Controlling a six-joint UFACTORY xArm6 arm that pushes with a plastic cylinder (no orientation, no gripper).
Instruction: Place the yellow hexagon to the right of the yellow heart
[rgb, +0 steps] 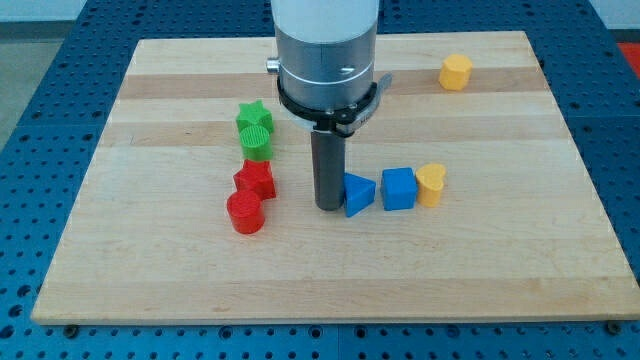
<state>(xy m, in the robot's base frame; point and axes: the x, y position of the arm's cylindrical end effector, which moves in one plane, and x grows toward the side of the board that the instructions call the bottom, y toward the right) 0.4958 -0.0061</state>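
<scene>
The yellow hexagon sits near the view's top right of the wooden board. The yellow heart lies lower, right of centre, touching the right side of a blue cube. My tip stands on the board at centre, just left of a blue triangle and touching or nearly touching it. The tip is far from the hexagon, below and to its left.
A green star and a green cylinder sit left of the rod. A red star and a red cylinder lie below them. The board's edge runs along the view's bottom.
</scene>
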